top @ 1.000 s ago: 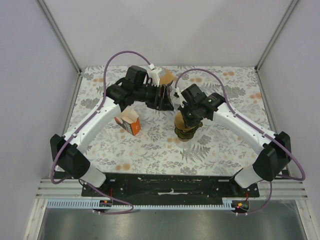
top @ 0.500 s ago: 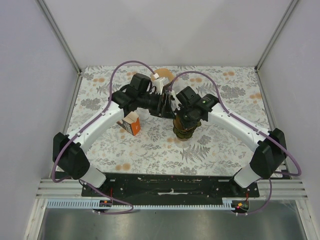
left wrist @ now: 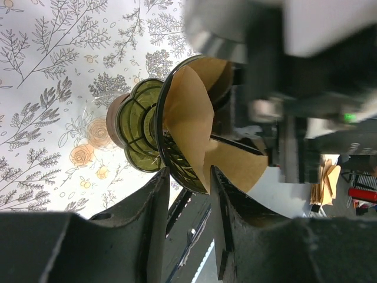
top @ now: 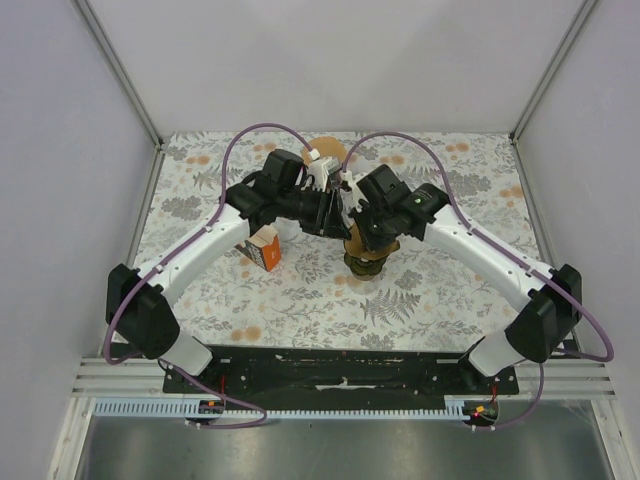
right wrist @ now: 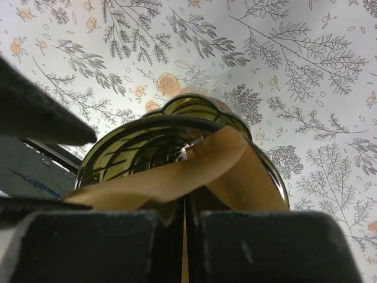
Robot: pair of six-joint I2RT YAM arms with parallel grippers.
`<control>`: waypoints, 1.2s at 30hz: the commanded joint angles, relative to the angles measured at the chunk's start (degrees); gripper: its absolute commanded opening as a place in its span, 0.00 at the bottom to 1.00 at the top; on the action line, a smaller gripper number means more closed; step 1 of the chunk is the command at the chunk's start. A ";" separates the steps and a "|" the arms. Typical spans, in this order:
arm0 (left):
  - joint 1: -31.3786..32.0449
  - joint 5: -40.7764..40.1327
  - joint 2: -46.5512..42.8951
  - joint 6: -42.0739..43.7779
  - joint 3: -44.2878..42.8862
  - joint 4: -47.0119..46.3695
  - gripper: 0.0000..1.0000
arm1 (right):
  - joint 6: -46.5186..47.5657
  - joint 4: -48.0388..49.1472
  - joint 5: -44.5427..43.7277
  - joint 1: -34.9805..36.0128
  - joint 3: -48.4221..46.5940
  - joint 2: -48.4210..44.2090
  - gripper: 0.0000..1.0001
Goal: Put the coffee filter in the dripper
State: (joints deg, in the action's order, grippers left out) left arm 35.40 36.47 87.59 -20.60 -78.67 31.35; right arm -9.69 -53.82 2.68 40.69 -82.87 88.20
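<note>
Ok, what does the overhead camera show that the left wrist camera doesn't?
Only overhead: both arms whole, and the orange box beside the left arm. Only the left wrist: the left gripper standing jaws apart at the rim of the green dripper. Both: the dripper, the brown filter in its mouth and the floral table cover.

The filter [left wrist: 188, 118] is thin brown paper, dull and a bit creased. The dripper [left wrist: 138, 132] is shiny green, see-through and ribbed; glass or plastic, I cannot tell. The table [left wrist: 47, 88] top looks smooth and dull, printed with leaves. The left gripper [left wrist: 188, 172] is dull black plastic. The box [top: 263, 249] is cardboard.
</note>
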 commanded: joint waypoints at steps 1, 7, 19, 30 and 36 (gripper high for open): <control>0.37 -0.78 0.12 -0.32 -1.13 -0.77 0.39 | 1.17 0.39 -0.39 0.27 -2.56 -3.83 0.02; 0.37 -2.01 -0.14 0.21 -1.31 -0.24 0.39 | 1.96 0.30 0.31 0.27 -3.70 -4.70 0.13; 0.37 -5.00 -0.84 3.55 -5.17 2.31 0.44 | 6.61 -0.58 -4.15 -0.17 -6.87 -12.44 0.53; 0.81 -6.15 0.83 3.81 -5.26 1.52 0.56 | 21.99 12.85 4.78 -4.29 1.65 -12.53 0.79; 1.78 -6.23 1.97 3.90 -5.26 1.08 0.56 | 24.63 17.17 11.29 -7.37 3.68 -9.99 0.77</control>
State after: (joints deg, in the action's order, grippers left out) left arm 36.27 30.85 88.71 -18.76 -81.80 33.89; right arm 11.16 -42.89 8.23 34.68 -80.07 77.32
